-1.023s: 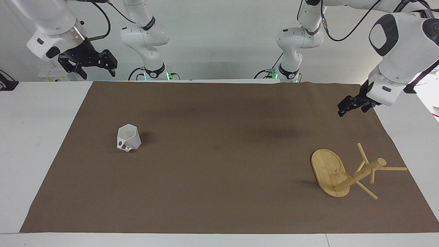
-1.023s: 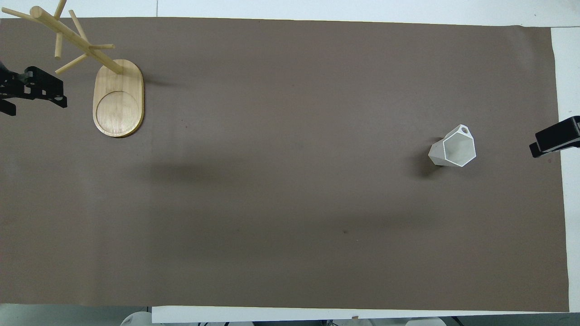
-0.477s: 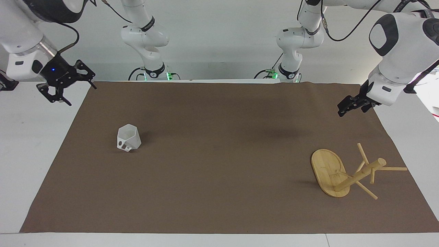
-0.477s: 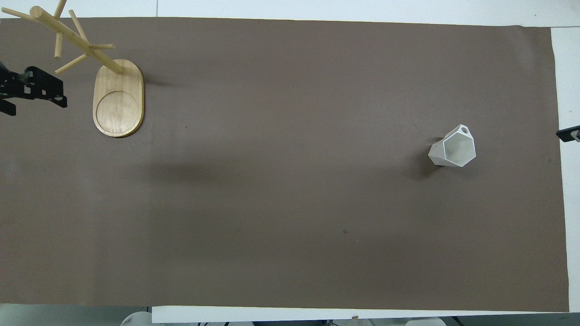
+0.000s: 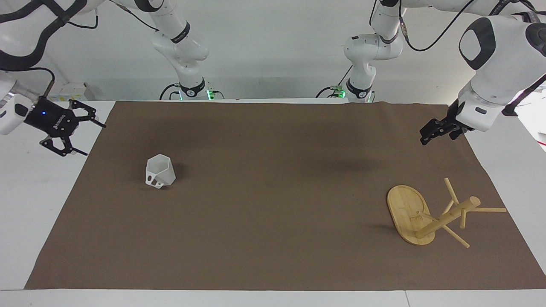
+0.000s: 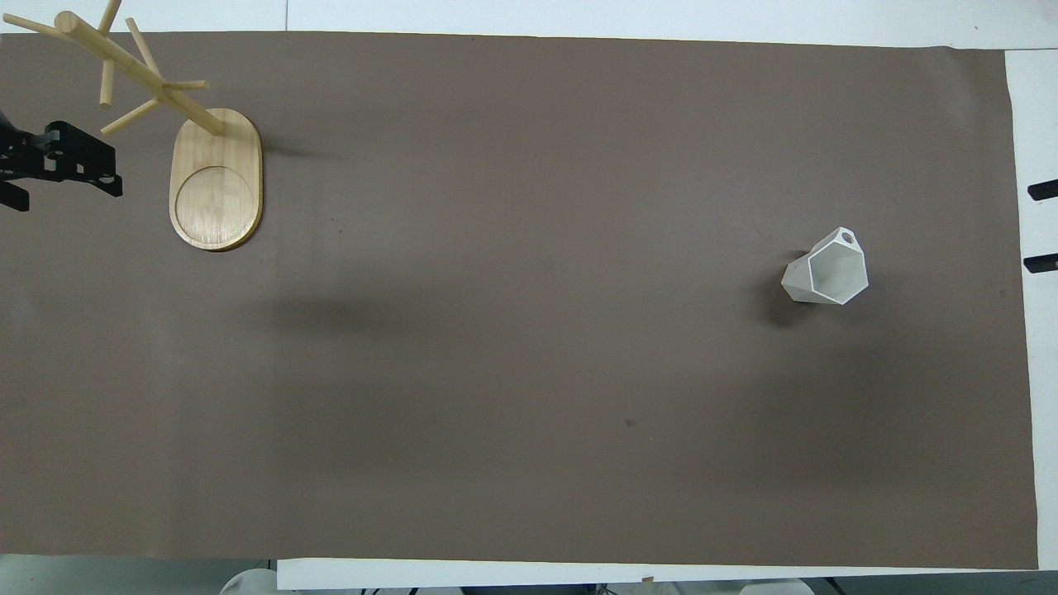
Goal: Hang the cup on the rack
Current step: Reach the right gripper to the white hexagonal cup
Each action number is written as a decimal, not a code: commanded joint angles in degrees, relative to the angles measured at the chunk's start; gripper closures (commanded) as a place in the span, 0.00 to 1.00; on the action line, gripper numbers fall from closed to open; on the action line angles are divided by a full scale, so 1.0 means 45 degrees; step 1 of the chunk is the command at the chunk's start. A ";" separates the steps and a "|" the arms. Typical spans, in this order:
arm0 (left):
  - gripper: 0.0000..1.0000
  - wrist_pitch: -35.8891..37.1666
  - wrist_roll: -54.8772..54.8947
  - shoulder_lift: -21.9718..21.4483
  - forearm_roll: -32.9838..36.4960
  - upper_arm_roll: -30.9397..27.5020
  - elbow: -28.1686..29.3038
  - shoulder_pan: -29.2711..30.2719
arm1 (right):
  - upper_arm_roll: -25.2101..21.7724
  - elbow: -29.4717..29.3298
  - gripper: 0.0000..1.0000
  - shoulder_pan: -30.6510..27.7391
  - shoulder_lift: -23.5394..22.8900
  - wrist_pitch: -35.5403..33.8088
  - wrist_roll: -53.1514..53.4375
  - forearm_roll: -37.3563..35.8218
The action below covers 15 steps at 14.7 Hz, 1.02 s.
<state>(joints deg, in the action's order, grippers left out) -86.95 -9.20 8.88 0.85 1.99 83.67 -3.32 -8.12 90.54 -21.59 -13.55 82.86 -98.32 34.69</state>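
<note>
The white faceted cup [image 5: 160, 171] sits on the brown mat toward the right arm's end, its handle on the side farther from the robots; it also shows in the overhead view [image 6: 826, 277]. The bamboo rack [image 5: 443, 217] stands on its oval base toward the left arm's end, farther from the robots than the left gripper, and shows in the overhead view [image 6: 216, 178]. My right gripper [image 5: 94, 140] is open and empty, in the air over the white table beside the mat; only its tips show in the overhead view [image 6: 1041, 226]. My left gripper [image 5: 438, 136] [image 6: 66, 194] is open and empty, waiting over the mat's edge beside the rack.
The brown mat [image 5: 273, 204] covers most of the white table [image 5: 38, 204]. Both arm bases stand at the robots' edge of the table.
The right gripper has come down and swung outward, from over the mat's corner to over the white table beside the cup's end. The left arm, cup and rack have not moved.
</note>
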 commanded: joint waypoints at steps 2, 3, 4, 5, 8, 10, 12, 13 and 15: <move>0.00 -0.0092 -0.0006 -0.0332 0.0280 0.0045 0.0392 0.0015 | 0.0125 0.1733 0.01 -0.0590 -0.0540 0.0025 -0.2403 0.2577; 0.00 -0.0092 -0.0006 -0.0332 0.0280 0.0045 0.0391 0.0015 | 0.0125 0.2103 0.00 -0.0902 -0.1065 -0.0053 -0.3260 0.3318; 0.00 -0.0092 -0.0006 -0.0332 0.0280 0.0045 0.0411 0.0015 | 0.0125 0.2513 0.00 -0.1098 -0.1361 -0.0054 -0.4022 0.3693; 0.00 -0.0092 -0.0006 -0.0332 0.0280 0.0045 0.0411 0.0015 | 0.0125 0.2943 0.00 -0.1197 -0.1480 -0.0073 -0.4861 0.3890; 0.00 -0.0092 -0.0006 -0.0332 0.0280 0.0045 0.0392 0.0015 | 0.0125 0.4117 0.00 -0.1139 -0.1384 0.0139 -0.6624 0.4399; 0.00 0.0005 0.0013 -0.0409 0.0280 0.0045 0.0469 0.0015 | 0.0125 0.4332 0.00 -0.1236 -0.1635 0.0356 -0.7345 0.4419; 0.00 -0.0266 0.0013 -0.0584 0.0280 0.0045 0.0411 0.0015 | 0.0105 0.4644 0.00 -0.1392 -0.1871 0.0337 -0.8228 0.4769; 0.00 -0.0268 0.0033 -0.0644 0.0280 0.0045 0.0508 0.0015 | 0.0105 0.4801 0.00 -0.1451 -0.1813 0.0414 -0.8306 0.4790; 0.00 -0.0268 0.0013 -0.0761 0.0280 0.0064 0.0528 0.0015 | 0.0124 0.4996 0.00 -0.1413 -0.1813 0.0938 -0.8346 0.4868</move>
<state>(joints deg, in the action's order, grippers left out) -87.08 -9.20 7.74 0.85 2.00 83.67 -3.32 -8.09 110.96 -27.26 -22.34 84.85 -134.44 54.99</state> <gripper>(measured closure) 0.000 0.000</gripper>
